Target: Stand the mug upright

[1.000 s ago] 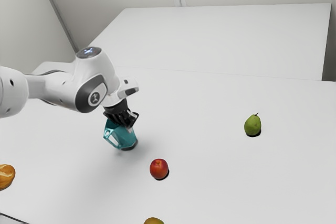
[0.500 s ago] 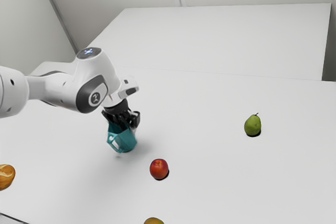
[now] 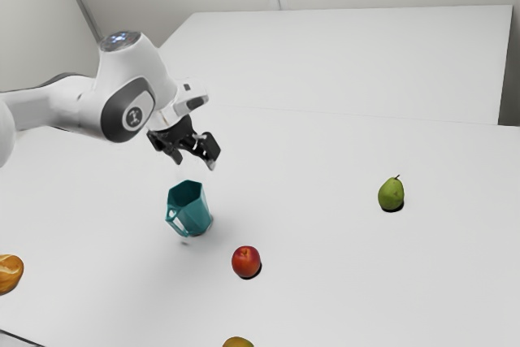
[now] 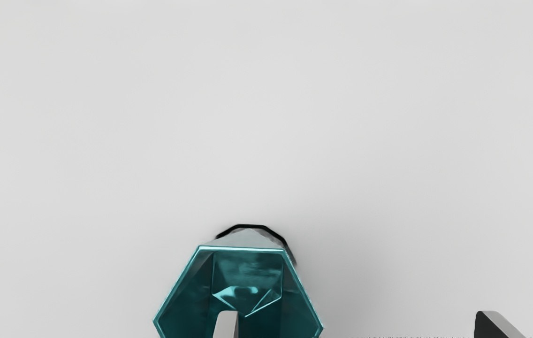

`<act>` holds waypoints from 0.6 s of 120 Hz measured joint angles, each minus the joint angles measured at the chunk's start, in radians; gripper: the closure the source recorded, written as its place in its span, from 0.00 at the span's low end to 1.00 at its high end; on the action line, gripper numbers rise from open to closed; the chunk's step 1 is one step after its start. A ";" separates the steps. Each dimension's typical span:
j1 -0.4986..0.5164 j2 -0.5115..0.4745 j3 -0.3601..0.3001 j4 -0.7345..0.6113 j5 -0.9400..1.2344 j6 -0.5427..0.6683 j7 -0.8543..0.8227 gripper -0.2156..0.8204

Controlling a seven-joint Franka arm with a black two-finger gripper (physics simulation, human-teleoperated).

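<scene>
teal mug point(image 3: 190, 210): standing upright on the white table point(image 3: 341, 282), base down and rim up. the handle point(image 3: 175, 222) points toward the exterior view's left and the near side. the wrist view looks down into the mouth of the mug, with part of the inner wall and floor exposed.

gripper point(image 3: 195, 162): located above the mug, clear of its rim in the exterior view. the two fingers point(image 4: 226, 326) are spread widely apart, with nothing held between them. in the wrist view, one finger overlaps the mouth of the mug; the other lies outside the mug's outline, over bare table.

arm point(image 3: 61, 105): enters from the exterior view's left, hand angled down toward the table.

surrounding items: a round red fruit point(image 3: 246, 262) rests near the mug, toward the exterior view's right and the near side. a green pear point(image 3: 391, 195) stands well apart, farther toward the exterior view's right. a bread roll point(image 3: 9, 273) is cut by the exterior view's left edge. a yellow-brown item point(image 3: 238, 342) is cut by the bottom edge.
</scene>
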 joint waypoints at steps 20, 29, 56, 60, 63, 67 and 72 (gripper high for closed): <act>0.005 0.042 -0.003 0.180 -0.006 -0.183 0.000 0.24; 0.005 0.064 -0.003 0.247 -0.007 -0.257 0.000 0.24; 0.003 0.123 -0.011 0.440 -0.007 -0.446 0.001 0.23; 0.004 0.130 -0.015 0.467 -0.007 -0.470 0.002 0.23; 0.005 0.134 -0.017 0.486 -0.007 -0.486 0.002 0.23; 0.004 0.137 -0.018 0.505 -0.007 -0.506 0.002 0.23; 0.002 0.142 -0.019 0.527 -0.006 -0.529 0.003 0.23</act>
